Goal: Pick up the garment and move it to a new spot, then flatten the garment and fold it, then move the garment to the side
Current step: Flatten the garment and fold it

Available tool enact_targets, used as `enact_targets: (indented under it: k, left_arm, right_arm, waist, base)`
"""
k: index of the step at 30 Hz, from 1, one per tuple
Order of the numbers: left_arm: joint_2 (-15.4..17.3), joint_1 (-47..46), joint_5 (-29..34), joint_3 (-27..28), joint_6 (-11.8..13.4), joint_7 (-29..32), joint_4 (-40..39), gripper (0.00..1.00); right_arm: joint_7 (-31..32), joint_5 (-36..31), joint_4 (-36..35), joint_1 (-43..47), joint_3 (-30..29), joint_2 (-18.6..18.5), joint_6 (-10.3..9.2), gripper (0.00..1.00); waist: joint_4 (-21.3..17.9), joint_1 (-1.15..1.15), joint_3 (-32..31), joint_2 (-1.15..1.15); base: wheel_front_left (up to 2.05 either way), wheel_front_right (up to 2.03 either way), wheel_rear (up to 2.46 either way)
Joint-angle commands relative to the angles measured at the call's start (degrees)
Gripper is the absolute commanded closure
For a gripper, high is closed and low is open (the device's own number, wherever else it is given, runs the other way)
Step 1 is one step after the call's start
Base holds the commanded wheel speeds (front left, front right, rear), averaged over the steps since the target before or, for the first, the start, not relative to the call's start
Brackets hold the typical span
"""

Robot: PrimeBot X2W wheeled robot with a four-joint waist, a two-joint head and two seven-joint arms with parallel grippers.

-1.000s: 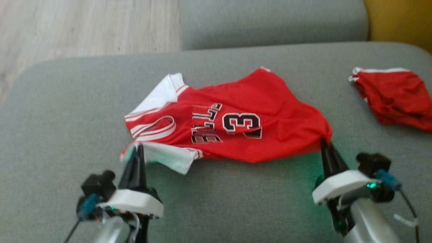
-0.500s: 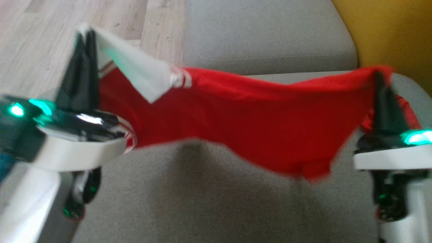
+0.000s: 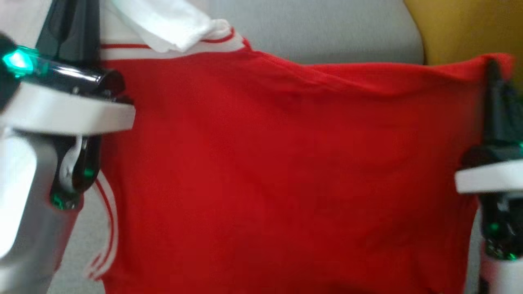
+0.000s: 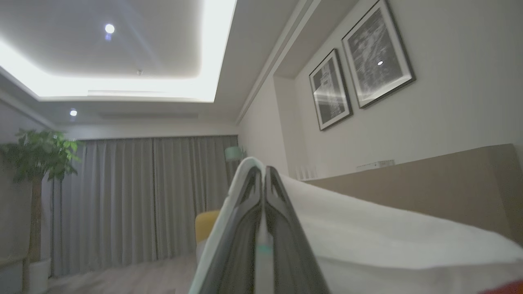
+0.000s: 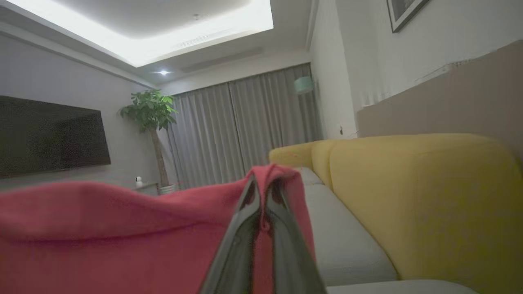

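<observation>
The garment [image 3: 269, 163] is a red jersey with white trim, held up in the air and hanging as a wide sheet across the head view. My left gripper [image 4: 263, 173] is shut on its white corner [image 4: 367, 241]; that gripper's dark fingers [image 3: 75, 28] rise at the upper left of the head view. My right gripper [image 5: 264, 181] is shut on a red corner [image 5: 122, 228]; at the right edge of the head view its dark fingers [image 3: 492, 98] stand under the cloth. The jersey's printed side faces away from the head camera.
A grey sofa cushion [image 3: 318, 36] shows behind the cloth, with a yellow backrest [image 3: 457, 28] at the far right. The right wrist view shows the yellow sofa back [image 5: 429, 192], the grey seat [image 5: 347, 237], curtains and a potted plant [image 5: 151, 110].
Both grippers have lifted the jersey off the cushion and raised it higher, so it now hangs as a spread sheet. The head camera has also shifted.
</observation>
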Motion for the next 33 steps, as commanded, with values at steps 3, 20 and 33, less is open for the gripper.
enact_targets:
  k: [3,20,33]
  left_arm:
    - [1.0,-7.7,-0.8,1.9,-2.0,0.7,4.9,1.0]
    - [-10.3,-41.4,3.7,-0.3,-7.2,-12.8,43.5,1.0]
    - [-13.3,-20.2,-0.9,-0.1,-11.0,-21.9,42.7,1.0]
  right_arm:
    - [0.9,-0.9,4.7,-9.9,3.1,-0.6,0.37,1.0]
    - [-15.9,-16.3,57.4,-60.4,2.3,-3.8,0.37,1.0]
    - [-26.4,-14.0,71.6,-53.1,5.3,-2.3,0.37,1.0]
  waist:
    - [-0.7,0.0,5.0,0.0]
    - [3.8,0.0,24.7,0.0]
    - [4.9,0.0,30.5,0.0]
  base:
    - [0.0,0.0,0.0]
    - [0.0,0.0,0.0]
    - [0.0,0.0,0.0]
